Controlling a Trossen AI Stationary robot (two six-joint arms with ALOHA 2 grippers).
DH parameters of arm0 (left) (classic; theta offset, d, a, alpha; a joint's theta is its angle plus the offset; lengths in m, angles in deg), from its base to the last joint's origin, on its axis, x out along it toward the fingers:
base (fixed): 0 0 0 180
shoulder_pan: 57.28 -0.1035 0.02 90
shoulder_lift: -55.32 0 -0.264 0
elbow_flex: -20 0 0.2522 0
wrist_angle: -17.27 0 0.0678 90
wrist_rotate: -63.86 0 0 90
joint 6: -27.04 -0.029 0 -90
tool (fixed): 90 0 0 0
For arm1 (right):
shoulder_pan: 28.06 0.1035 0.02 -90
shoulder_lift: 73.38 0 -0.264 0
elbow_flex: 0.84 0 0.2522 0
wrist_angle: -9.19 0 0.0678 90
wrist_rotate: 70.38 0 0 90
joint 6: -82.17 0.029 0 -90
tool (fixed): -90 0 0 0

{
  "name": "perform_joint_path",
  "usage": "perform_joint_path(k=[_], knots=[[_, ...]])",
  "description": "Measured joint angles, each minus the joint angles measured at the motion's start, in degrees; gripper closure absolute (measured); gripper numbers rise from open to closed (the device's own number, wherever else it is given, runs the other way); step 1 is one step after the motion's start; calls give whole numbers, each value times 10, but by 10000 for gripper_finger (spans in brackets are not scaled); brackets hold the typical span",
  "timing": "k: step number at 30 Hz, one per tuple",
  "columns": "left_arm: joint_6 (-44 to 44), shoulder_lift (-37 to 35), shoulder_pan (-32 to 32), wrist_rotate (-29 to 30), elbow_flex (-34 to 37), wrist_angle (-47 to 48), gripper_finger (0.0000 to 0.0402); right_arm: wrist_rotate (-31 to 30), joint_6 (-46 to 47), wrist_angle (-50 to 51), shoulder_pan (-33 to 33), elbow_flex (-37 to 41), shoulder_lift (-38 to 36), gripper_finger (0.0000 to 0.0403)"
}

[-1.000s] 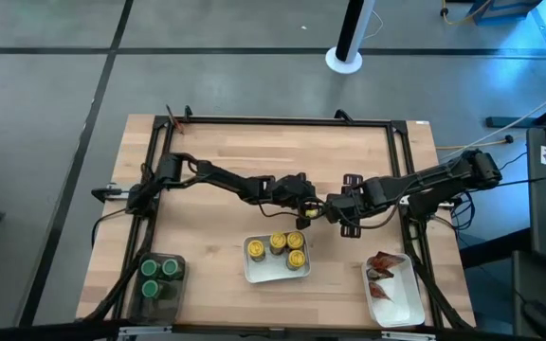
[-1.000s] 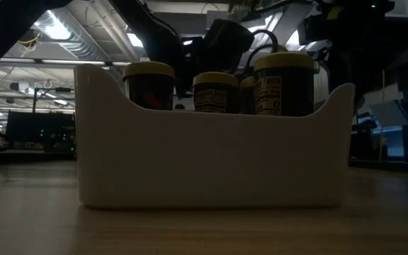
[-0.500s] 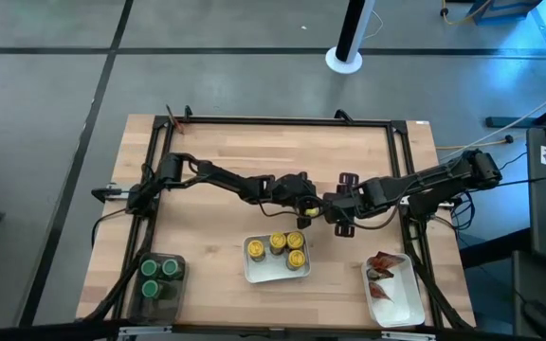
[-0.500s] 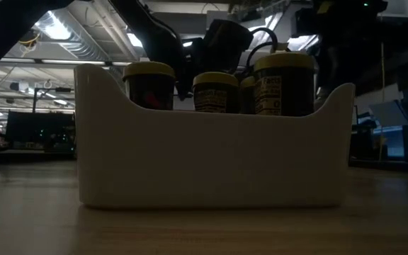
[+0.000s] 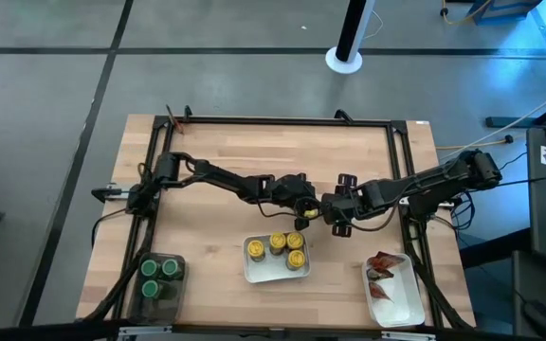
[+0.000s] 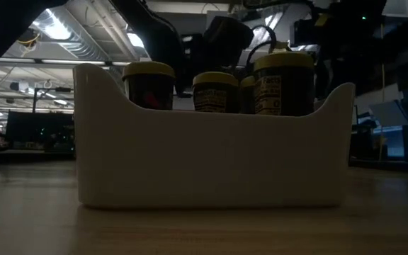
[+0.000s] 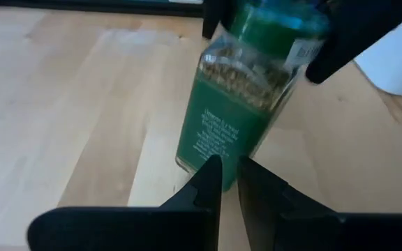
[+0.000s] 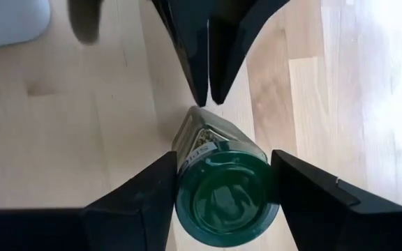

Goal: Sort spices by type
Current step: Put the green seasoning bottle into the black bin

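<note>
Shifted inward since a second ago: right gripper (image 5: 336, 216), slid across the table (image 5: 216, 152) toward the left arm, meeting left gripper (image 5: 303, 210) mid-table just behind the white tray (image 5: 250, 273). Pinched together over that same second, too, the left fingers (image 7: 208, 183): now all but shut on the base of the green-capped jar (image 7: 236, 115).

Poised on either side of the jar's green cap, right fingers (image 8: 139, 203), glass body tilted out toward the left tips. Looks like a jar in the left gripper's sole charge, right hold not yet taken. Cannot tell whether the base touches the wood.

Elsewhere, sorting well along:
- four yellow-capped jars (image 5: 287, 248) standing in the white tray
- green-capped jars (image 5: 159, 275) in the dark bin (image 5: 182, 284) at the near left corner
- red-orange packets (image 5: 382, 265) in the second white tray (image 5: 408, 308) at near right

Meaning for the task, probably: one green straggler left to join its kind, and a long haul to that bin from the right side. Worth watching the tilt: held by the base alone, could swing.
</note>
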State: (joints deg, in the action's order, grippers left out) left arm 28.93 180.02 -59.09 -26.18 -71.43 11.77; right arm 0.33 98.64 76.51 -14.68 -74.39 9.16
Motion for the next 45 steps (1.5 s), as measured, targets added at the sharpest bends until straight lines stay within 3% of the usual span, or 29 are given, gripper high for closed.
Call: perform_joint_path(k=[7, 13, 19, 26, 33, 41, 45], knots=[[-21, -71, 10, 6, 0, 142, 371, 5, 1, -16, 0, 0, 0, 185], [-39, -136, 35, 99, 0, 396, 371, 44, 14, -56, 0, 23, 0, 184], [-7, -213, 95, 174, 10, 522, 371, 53, 14, -76, 0, 33, -2, 184], [38, -268, 146, 181, 41, 527, 370, 37, 12, -107, 0, 35, 0, 175], [49, -269, 169, 183, 59, 532, 370, 41, 14, -118, 0, 36, 1, 121], [52, -295, 189, 189, 60, 548, 370, 44, 13, -31, 2, -46, -16, 72], [69, -323, 212, 222, 60, 577, 370, 42, 14, -24, 2, -38, -50, 67]])
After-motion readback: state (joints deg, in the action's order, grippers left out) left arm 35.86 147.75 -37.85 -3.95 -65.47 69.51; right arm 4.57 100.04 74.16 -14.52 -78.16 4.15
